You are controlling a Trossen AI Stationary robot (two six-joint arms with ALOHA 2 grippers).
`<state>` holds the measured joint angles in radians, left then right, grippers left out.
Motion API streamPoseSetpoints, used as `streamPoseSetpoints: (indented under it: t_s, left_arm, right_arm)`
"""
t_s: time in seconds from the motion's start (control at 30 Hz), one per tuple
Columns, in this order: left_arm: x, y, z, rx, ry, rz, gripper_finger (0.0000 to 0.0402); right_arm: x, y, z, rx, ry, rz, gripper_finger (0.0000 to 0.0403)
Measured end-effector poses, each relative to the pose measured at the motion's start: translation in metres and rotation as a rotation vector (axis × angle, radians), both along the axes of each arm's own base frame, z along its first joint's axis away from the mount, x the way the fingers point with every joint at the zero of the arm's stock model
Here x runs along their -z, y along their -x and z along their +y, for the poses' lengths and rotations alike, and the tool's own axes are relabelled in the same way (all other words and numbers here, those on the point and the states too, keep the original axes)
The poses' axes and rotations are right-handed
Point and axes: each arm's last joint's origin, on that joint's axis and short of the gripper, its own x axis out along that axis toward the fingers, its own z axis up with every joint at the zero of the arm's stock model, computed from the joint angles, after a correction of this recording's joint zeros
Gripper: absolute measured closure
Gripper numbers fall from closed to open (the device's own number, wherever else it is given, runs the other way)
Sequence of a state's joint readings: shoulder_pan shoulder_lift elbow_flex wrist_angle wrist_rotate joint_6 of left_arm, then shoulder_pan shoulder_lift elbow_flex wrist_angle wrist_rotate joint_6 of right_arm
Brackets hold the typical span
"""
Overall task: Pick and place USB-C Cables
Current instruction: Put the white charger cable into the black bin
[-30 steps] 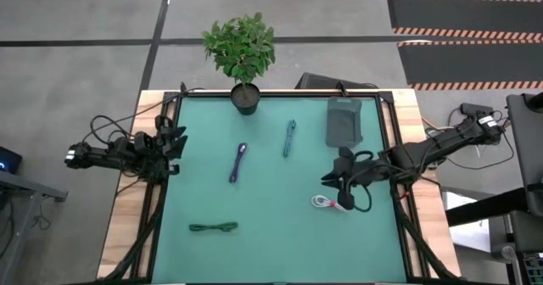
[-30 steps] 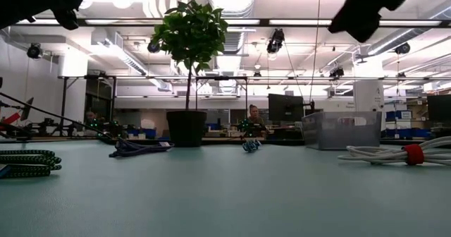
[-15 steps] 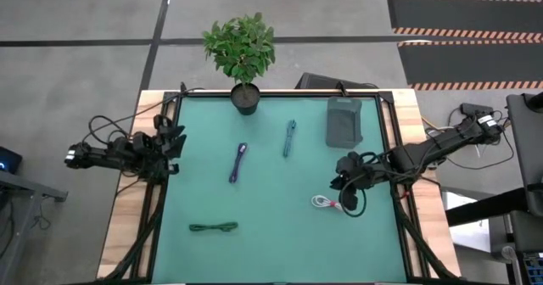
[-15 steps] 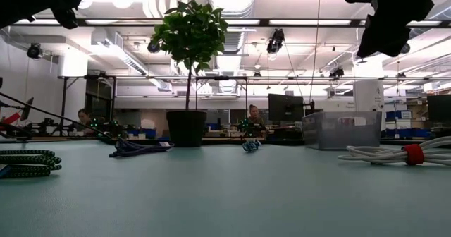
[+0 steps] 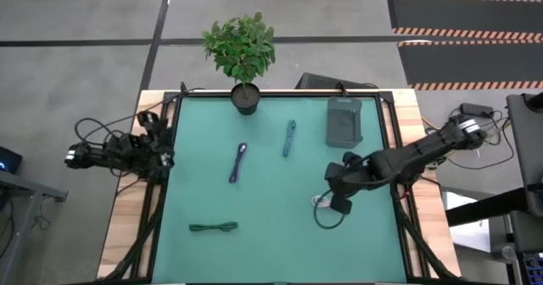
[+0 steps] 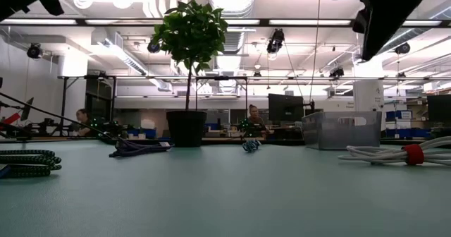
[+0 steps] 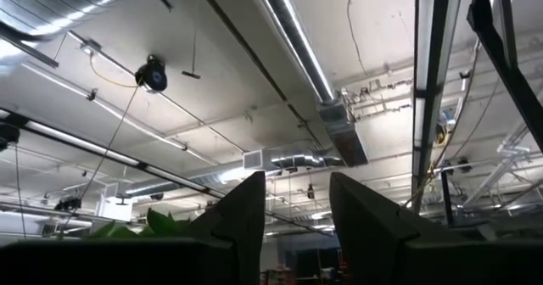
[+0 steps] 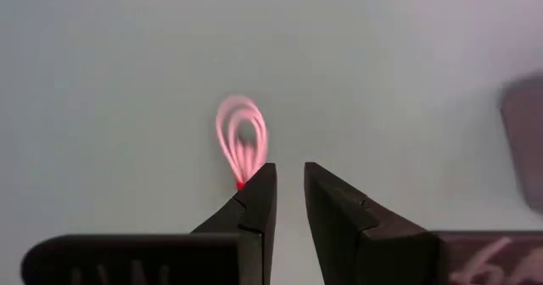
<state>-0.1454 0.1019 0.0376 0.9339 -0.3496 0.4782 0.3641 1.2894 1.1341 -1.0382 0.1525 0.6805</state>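
Above white cable (image 8: 242, 141), right gripper (image 8: 288, 183) hangs, fingers slightly apart, gripping nothing. Centre over pink tie, descend straight, then clamp bundle.

No legible text, label, brand, number or sign in any view; faint pale marks on the right arm's housing (image 8: 488, 259), just behind its fingers (image 8: 259, 202), are too blurred to read, and the distant monitors and bins in the room beyond the desk (image 6: 225, 195) carry nothing that can be made out
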Motion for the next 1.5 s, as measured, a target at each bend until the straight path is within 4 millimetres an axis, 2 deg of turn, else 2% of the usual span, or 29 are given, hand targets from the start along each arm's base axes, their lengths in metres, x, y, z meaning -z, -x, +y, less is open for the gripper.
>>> streamPoseSetpoints:
  t_s: [0.17, 0.27, 0.37, 0.73, 0.83, 1.2, 1.33, 1.5]
  left_arm:
    - [0.002, -0.001, 0.000, 0.000, -0.002, 0.014, 0.0283]
    - [0.002, -0.001, 0.000, -0.001, -0.002, 0.012, 0.0283]
    - [0.002, -0.001, 0.000, 0.000, -0.002, 0.014, 0.0283]
    - [0.002, -0.002, 0.000, -0.001, -0.003, 0.017, 0.0283]
    - [0.002, -0.002, 0.000, 0.000, -0.003, 0.017, 0.0283]
    - [0.002, -0.002, 0.000, -0.001, -0.003, 0.016, 0.0283]
    - [0.002, -0.002, 0.000, 0.000, -0.003, 0.016, 0.0283]
    - [0.002, -0.002, 0.000, -0.001, -0.003, 0.016, 0.0283]
  right_arm:
    - [0.005, -0.012, 0.008, -0.062, -0.045, 0.196, 0.0349]
    - [0.015, -0.017, 0.014, -0.112, -0.118, 0.251, 0.0349]
    - [0.025, -0.021, 0.018, -0.138, -0.120, 0.289, 0.0349]
    - [0.047, -0.043, 0.027, -0.149, -0.138, 0.216, 0.0345]
    - [0.054, -0.045, 0.028, -0.149, -0.109, 0.228, 0.0328]
    - [0.075, -0.049, 0.035, -0.150, 0.010, 0.260, 0.0223]
    - [0.084, -0.045, 0.033, -0.124, 0.007, 0.262, 0.0204]
    - [0.101, -0.037, 0.030, -0.072, -0.030, 0.292, 0.0202]
